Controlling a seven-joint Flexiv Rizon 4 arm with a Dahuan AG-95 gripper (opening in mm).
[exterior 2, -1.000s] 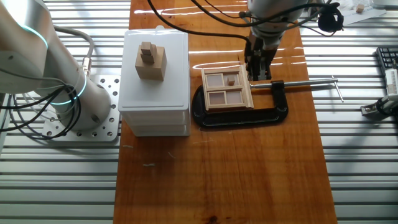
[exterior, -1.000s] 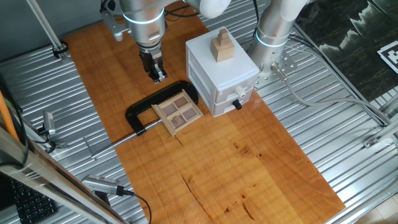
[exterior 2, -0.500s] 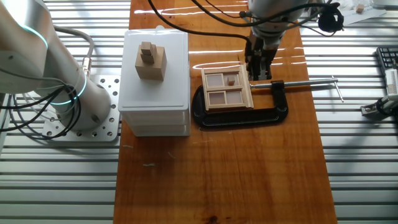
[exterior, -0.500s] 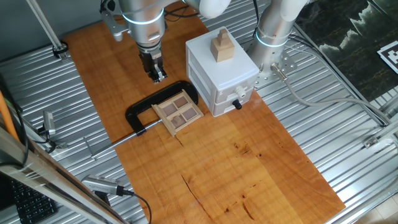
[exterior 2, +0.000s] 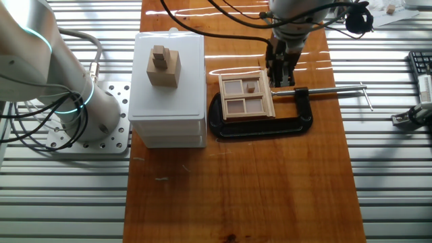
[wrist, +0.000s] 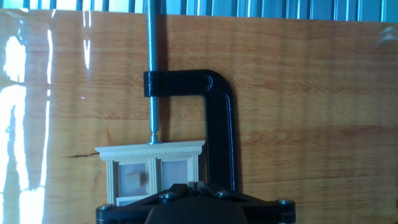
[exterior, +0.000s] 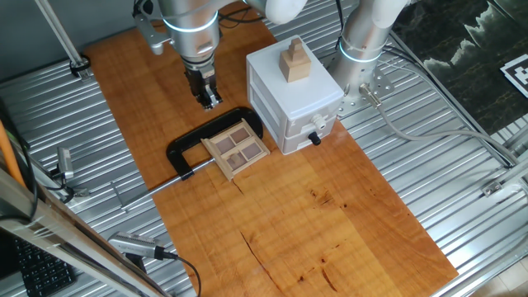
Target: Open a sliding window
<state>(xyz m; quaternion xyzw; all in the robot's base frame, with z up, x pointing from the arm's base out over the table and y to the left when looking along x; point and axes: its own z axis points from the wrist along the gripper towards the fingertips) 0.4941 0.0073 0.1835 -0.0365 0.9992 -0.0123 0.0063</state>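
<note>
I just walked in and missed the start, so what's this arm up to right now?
The gripper hangs over the wooden board beside the sliding window, a small wooden frame held flat in a black C-clamp. It isn't touching the window, and its fingers look closed with nothing in them. A white drawer box stands next to the clamp.
</note>
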